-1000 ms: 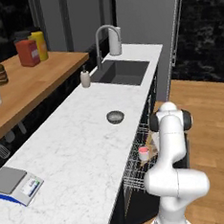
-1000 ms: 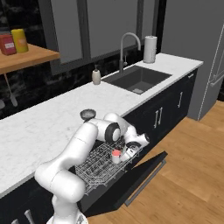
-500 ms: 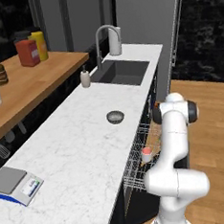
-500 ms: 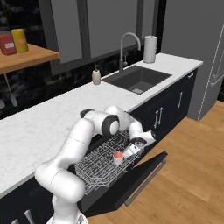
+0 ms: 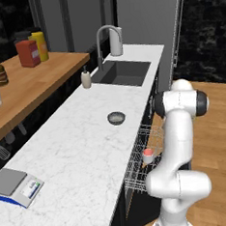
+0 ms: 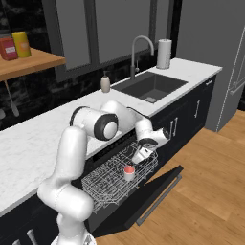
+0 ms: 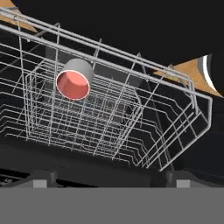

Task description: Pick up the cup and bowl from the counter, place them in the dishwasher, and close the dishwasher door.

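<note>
White wire rack holds the cup; hand above it, seemingly spread, fingertips unclear.

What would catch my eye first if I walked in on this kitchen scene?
Probably the white arm bending down from the counter edge, its end effector hanging over the pulled-out wire rack of the open dishwasher. Next, the cup, its red-pink inside bright against the white wires it sits in. Then the small grey bowl, alone on the marble counter short of the sink.
</note>
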Tool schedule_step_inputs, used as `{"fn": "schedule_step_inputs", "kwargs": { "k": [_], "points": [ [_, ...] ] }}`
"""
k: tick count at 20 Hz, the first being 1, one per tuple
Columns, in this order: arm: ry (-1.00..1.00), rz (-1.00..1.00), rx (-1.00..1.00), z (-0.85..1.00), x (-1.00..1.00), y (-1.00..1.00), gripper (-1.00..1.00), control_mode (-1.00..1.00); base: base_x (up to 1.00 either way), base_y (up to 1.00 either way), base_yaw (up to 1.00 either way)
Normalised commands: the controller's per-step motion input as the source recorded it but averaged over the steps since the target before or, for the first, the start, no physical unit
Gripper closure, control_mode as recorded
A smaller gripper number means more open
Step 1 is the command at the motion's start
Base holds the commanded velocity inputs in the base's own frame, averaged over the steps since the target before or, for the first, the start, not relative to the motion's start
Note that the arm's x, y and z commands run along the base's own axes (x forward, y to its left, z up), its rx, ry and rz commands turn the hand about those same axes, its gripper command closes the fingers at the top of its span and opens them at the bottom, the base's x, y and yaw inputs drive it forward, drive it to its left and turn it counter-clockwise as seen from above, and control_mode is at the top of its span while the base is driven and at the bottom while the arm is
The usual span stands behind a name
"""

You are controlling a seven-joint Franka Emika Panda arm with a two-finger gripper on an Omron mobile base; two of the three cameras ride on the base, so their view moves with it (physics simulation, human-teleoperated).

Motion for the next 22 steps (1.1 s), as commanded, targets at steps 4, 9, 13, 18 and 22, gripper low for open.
{"fn": "schedule_step_inputs", "kwargs": {
  "k": [4, 9, 13, 18, 22],
  "points": [
    [-0.46, 0.21, -0.36, 1.0, -0.92, 0.02, -1.0, -1.0, 0.0, 0.0, 0.0],
    [-0.43, 0.32, -0.28, 0.98, -0.39, 0.22, -1.0, -1.0, 0.0, 0.0, 0.0],
    [-0.24, 0.35, -0.19, 0.75, 0.0, 0.63, -1.0, -1.0, 0.0, 0.0, 0.0],
    [-0.02, 0.34, -0.16, 0.59, 0.0, 0.7, -1.0, -1.0, 0.0, 0.0, 0.0],
    [0.04, 0.29, -0.11, 0.37, 0.2, 0.59, -1.0, -1.0, 0.0, 0.0, 0.0]
  ]
}}
